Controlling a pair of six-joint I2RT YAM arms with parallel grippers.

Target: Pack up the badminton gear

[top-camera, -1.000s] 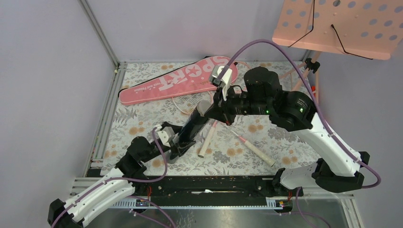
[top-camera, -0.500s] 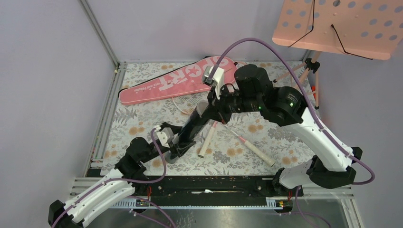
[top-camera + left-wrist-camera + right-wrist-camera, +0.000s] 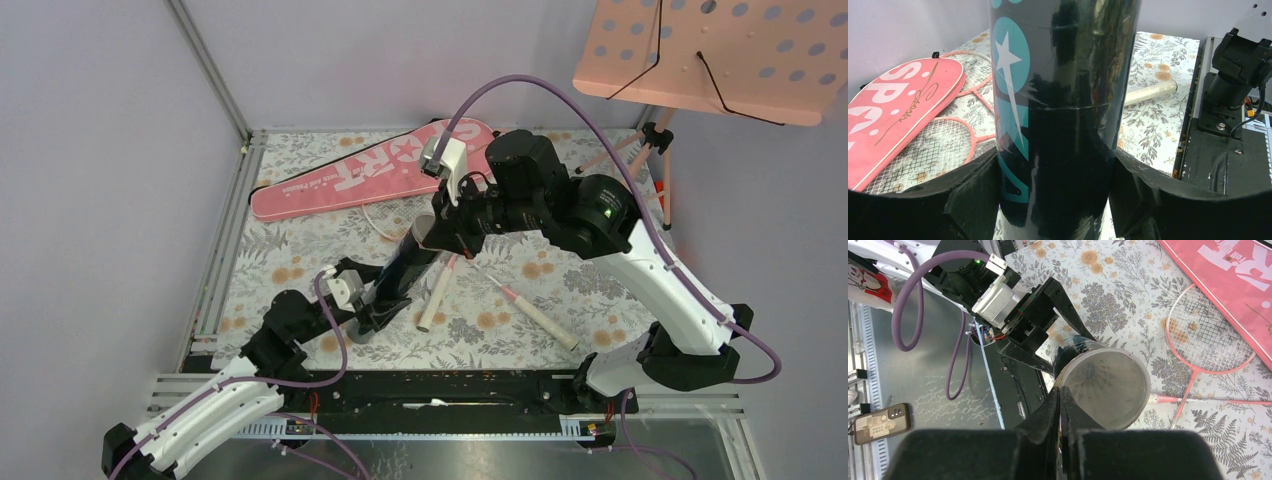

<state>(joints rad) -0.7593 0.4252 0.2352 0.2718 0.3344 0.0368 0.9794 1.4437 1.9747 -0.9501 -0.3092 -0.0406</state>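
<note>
The black tube (image 3: 405,270) with teal print stands tilted near the table's middle. My left gripper (image 3: 385,305) is shut on its lower part; in the left wrist view the tube (image 3: 1063,125) fills the gap between the fingers (image 3: 973,200). My right gripper (image 3: 437,232) is at the tube's top, its fingers (image 3: 1050,412) shut together at the rim of the translucent cap (image 3: 1108,387). A white shuttlecock shows faintly through the cap. The pink "SPORT" bag (image 3: 370,170) lies at the back left. Two pink rackets lie on the cloth, heads (image 3: 1208,335) beside the bag and pale handles (image 3: 437,292) (image 3: 540,315) near the front.
The pink perforated music stand (image 3: 710,55) hangs over the back right corner, its tripod legs (image 3: 660,160) by the right wall. A metal frame rail (image 3: 225,230) runs along the table's left edge. A phone (image 3: 878,422) lies on the grey floor below the table.
My right arm has shifted slightly left, its gripper still at the tube's top. The left gripper and the tube have barely moved.
</note>
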